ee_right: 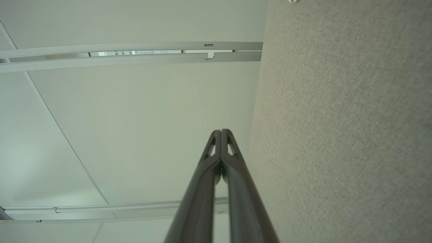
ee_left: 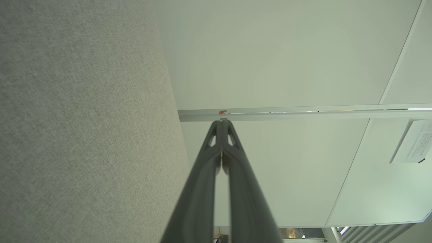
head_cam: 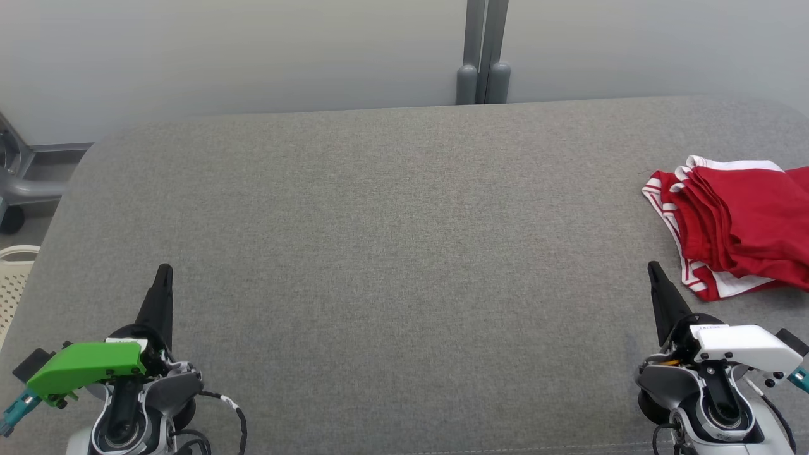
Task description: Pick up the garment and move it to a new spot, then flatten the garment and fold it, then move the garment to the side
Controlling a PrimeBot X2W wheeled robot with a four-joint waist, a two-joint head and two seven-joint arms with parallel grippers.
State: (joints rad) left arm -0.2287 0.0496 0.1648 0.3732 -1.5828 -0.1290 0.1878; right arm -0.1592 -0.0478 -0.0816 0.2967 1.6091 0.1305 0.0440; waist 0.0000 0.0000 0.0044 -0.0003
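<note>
- the left gripper (head_cam: 164,273), two long dark fingers on a wrist with a green plastic housing (head_cam: 85,365), sits at the lower left of the head view. its tips are pressed together into one point and hold nothing.
- the right gripper (head_cam: 653,270), the same dark pair on a wrist with a white plastic housing (head_cam: 746,346), sits at the lower right. it is likewise pressed together and empty.
- both hang over the near part of a wide grey woven-fabric surface (head_cam: 392,215), pointing toward its far edge.
- in the left wrist view the fingers (ee_left: 199,202) meet at the tips, with a thin slit lower down. grey fabric runs down that view's left.
- in the right wrist view the fingers (ee_right: 202,202) meet the same way, with grey fabric along that view's right.
- the red garment with white striped trim (head_cam: 739,218) lies in a loosely folded, layered heap on the surface's right side and runs off the head view's right edge. it is near the right gripper's tip but apart from it, and well apart from the left gripper.
- behind the surface stands a pale grey wall (head_cam: 253,50) with a grey vertical post (head_cam: 483,57).
- a cream perforated basket (head_cam: 14,278) peeks in at the left edge.
</note>
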